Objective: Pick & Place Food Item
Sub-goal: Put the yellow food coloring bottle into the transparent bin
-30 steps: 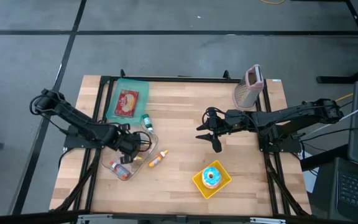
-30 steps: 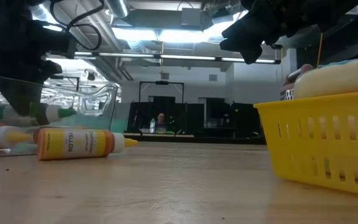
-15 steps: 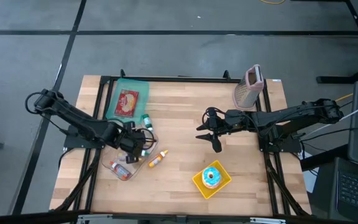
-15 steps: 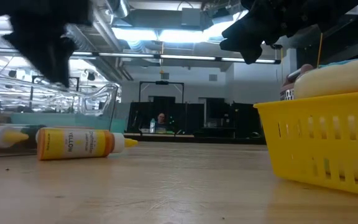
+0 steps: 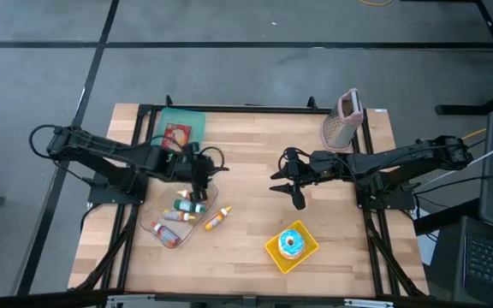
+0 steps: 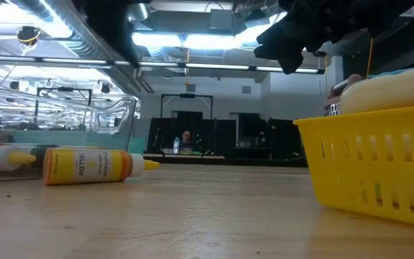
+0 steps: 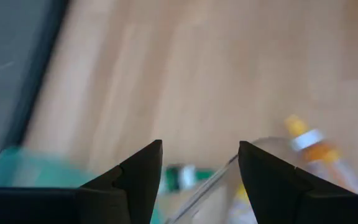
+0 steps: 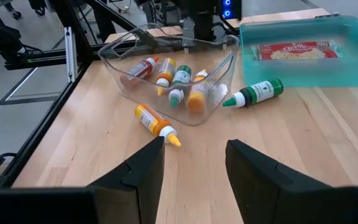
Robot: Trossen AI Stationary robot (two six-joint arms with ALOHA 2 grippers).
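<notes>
Bottles (image 8: 174, 84) lie in the clear bowl (image 8: 120, 59), light, rigid, slick; grip across the body. Left hand (image 5: 197, 182) hangs above them, fingers apart, empty. Right hand (image 5: 291, 190) waits mid-table, fingers apart.
</notes>
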